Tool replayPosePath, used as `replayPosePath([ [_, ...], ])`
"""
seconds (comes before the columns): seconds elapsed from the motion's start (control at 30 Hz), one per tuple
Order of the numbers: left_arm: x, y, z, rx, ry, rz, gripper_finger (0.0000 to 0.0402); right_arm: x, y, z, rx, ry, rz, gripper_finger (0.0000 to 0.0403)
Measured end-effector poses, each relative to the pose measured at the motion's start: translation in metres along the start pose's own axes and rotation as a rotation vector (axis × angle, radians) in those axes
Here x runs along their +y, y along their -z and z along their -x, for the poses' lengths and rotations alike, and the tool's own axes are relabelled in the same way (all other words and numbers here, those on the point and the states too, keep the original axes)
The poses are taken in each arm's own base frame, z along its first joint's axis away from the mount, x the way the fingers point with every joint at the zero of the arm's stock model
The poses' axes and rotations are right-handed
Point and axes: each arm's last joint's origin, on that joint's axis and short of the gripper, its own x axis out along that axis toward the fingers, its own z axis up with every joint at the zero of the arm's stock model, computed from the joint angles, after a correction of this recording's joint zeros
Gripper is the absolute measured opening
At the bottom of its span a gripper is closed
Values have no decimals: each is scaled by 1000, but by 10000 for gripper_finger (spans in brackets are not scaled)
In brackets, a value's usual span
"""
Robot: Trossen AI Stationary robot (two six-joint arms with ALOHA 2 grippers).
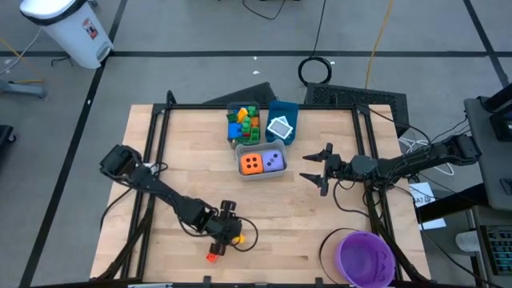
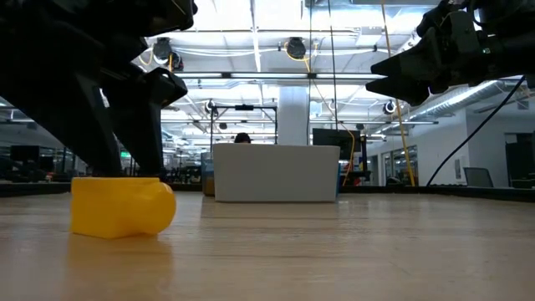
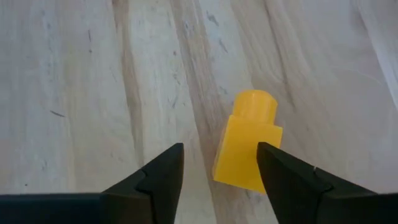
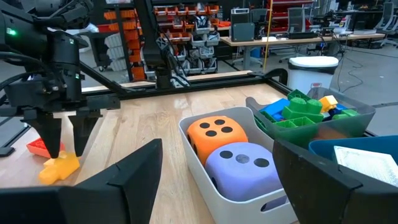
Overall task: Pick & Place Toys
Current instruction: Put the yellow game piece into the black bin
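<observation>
I have the left gripper [image 1: 227,237] low over the near edge of the table [image 1: 320,224], left of centre. Its fingers [image 3: 163,177] stand partly apart with nothing between them. The yellow brick [image 3: 247,149] lies on its side on the wood, its stud pointing away from the wrist, and it sits off to one finger's side, not centred in the gap. In the right wrist view the finger tips stand just above the brick, and I cannot tell whether one touches it. A red brick [image 1: 214,257] lies just beside it, nearer the table's edge.

Risks as I judge them:
- Closing from here, one finger would likely land on the brick's top or edge, not beside it, and push it or flip it away.
- The brick lies skewed to the finger line, so a pinch could catch a corner and let it twist out on the lift.
- The red brick is close enough to be nudged towards the edge, or off it.

The right gripper [image 1: 318,170] waits, fingers wide and empty, right of the grey bin [image 1: 262,174] holding the orange die [image 1: 252,163] and purple die [image 1: 274,160]. It is well apart from the left arm, so I see no collision risk now.
</observation>
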Motion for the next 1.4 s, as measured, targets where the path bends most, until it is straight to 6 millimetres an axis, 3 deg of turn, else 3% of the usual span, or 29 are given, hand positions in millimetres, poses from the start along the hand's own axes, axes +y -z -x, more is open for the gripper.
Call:
replayPosePath([
  [0.23, -4, 1, 1, 0, 6, -9, 236, 0, 0, 0, 0, 0, 0, 279],
  [0.9, -8, -7, 5, -2, 117, -34, 237, 0, 0, 0, 0, 0, 0, 279],
  [1.4, -5, -3, 1, -26, 47, -44, 237, 0, 3, 0, 24, 8, 46, 279],
])
